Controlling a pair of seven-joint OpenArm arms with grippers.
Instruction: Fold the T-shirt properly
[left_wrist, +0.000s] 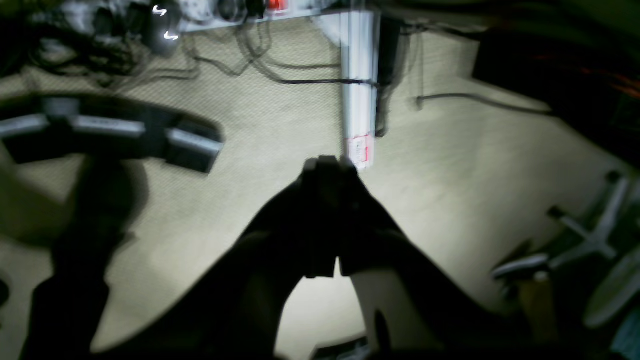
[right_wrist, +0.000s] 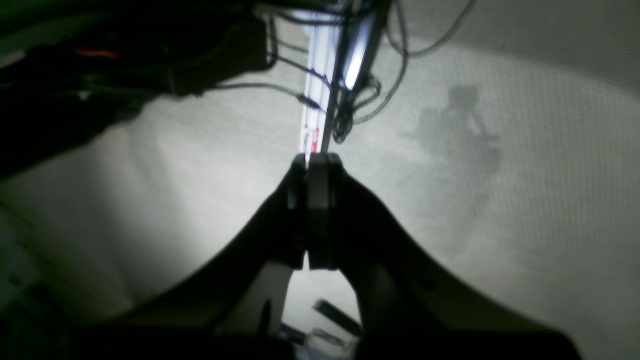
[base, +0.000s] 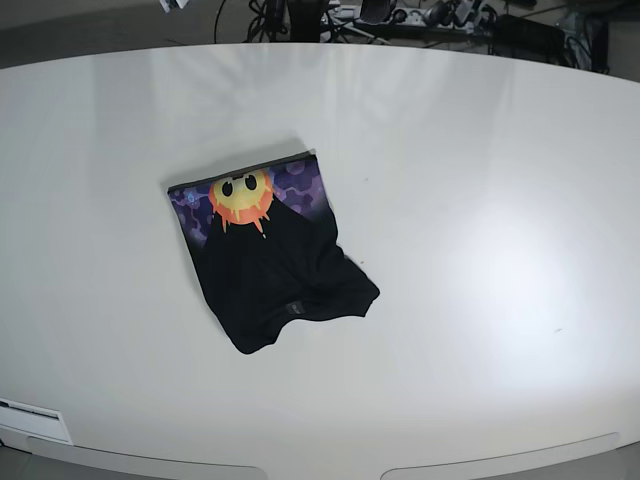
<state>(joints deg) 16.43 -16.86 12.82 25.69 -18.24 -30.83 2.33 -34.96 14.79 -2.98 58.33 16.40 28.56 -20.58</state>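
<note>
From the near edge of the table (base: 480, 150) and looking up it, the first thing met is the shirt (base: 270, 270), lying left of centre, roughly at nine o'clock from the middle of the white top. It is already a compact bundle, a rough rectangle rather than a spread garment, so most of the folding looks done. Its near end, toward six o'clock, is plain black and untidy: a rounded corner pokes out at the bottom and a rumpled flap bulges toward four o'clock, so the sides are not straight. Its far end, toward twelve o'clock, is a clean straight fold edge with the sun face on purple showing just below it. I'd judge what remains to be squaring up that loose near portion, if anything. Neither arm shows over the table in the base view. The wrist views look out at carpeted floor, cables and a white table leg, so both arms seem pulled well clear of the shirt. The left gripper (left_wrist: 327, 167) has its jaws pressed together on nothing, and the right gripper (right_wrist: 315, 162) is likewise closed and empty.
</note>
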